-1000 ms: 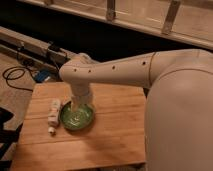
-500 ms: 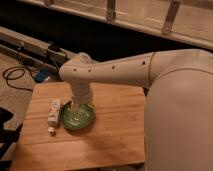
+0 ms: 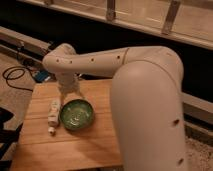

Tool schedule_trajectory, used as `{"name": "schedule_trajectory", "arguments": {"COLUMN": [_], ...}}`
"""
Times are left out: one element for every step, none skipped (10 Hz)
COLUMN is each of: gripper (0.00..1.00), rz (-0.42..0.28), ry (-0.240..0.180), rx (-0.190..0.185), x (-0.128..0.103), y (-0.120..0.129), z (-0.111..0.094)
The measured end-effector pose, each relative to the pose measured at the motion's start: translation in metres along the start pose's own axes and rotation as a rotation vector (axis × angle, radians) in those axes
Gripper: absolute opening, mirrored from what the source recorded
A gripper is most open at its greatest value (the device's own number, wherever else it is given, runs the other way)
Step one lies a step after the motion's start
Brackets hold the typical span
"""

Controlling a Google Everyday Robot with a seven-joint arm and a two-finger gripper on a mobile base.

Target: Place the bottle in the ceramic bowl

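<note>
The whitish bottle (image 3: 53,114) lies on its side on the wooden table (image 3: 65,147), just left of the green ceramic bowl (image 3: 77,114), with its cap pointing toward the front edge. The bowl holds nothing. My gripper (image 3: 68,94) points down at the end of the white arm, just behind the bowl's far-left rim and above the bottle's far end. It holds nothing that I can see.
My large white arm and body (image 3: 145,105) fill the right side and hide the table's right part. A black cable (image 3: 15,75) lies on the floor at the left. A dark ledge and rail (image 3: 30,42) run behind the table.
My gripper has drawn back and a little left from over the bowl, so the whole bowl now shows. The bottle and bowl have not moved.
</note>
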Motion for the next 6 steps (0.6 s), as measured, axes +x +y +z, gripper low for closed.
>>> {"name": "schedule_trajectory", "arguments": {"gripper": [0.65, 0.65, 0.65, 0.65, 0.65, 0.65], "rz": [-0.016, -0.01, 0.0, 0.001, 0.0, 0.0], "ry": [-0.038, -0.096, -0.138, -0.147, -0.15, -0.149], "rx": [-0.018, -0.048, -0.072, -0.083, -0.086, -0.084], "x": [-0.015, -0.028, -0.036, -0.038, -0.038, -0.038], "y": [0.008, 0.012, 0.015, 0.018, 0.02, 0.02], "z": [0.001, 0.003, 0.004, 0.004, 0.004, 0.005]}}
